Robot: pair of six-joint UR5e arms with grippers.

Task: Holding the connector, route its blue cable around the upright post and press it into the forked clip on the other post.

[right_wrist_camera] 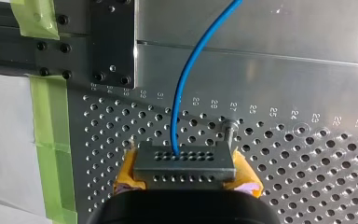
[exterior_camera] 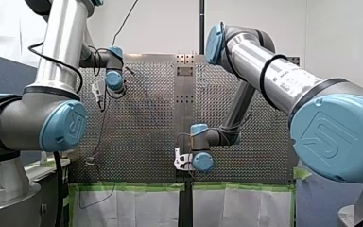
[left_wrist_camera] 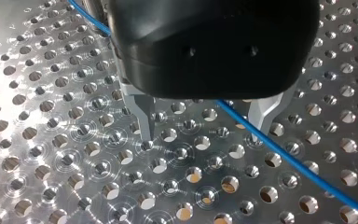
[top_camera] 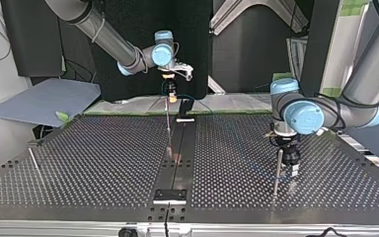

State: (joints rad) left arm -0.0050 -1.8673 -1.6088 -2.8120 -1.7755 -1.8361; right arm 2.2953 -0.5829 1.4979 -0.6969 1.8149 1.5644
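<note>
Perforated metal table (top_camera: 79,163) fills pretty much every view, with green tape (right_wrist_camera: 46,140) along one edge. My right gripper (right_wrist_camera: 184,175) has its yellow pads (right_wrist_camera: 244,176) clamped on the metal connector (right_wrist_camera: 184,161). The blue cable (right_wrist_camera: 186,79) comes out of the connector's face and arcs off toward 1 o'clock in the right wrist view. A slim post (right_wrist_camera: 229,128) stands just beside the connector at its 1 o'clock corner; can't tell if they actually touch. In the top view that gripper hangs at the table's 12 o'clock edge, with what I take to be the same slim post below it. Its tip is too small for me to say whether it's forked. My left gripper (left_wrist_camera: 204,126) is over at the table's 3 o'clock in the top view, with an upright post (top_camera: 277,170) just beside it at its 8 o'clock. Its metal fingers (left_wrist_camera: 145,116) are spread wide, tips down near the table surface. The blue cable runs between them diagonally from 10 to 4 o'clock, close to one finger but not pinched.
</note>
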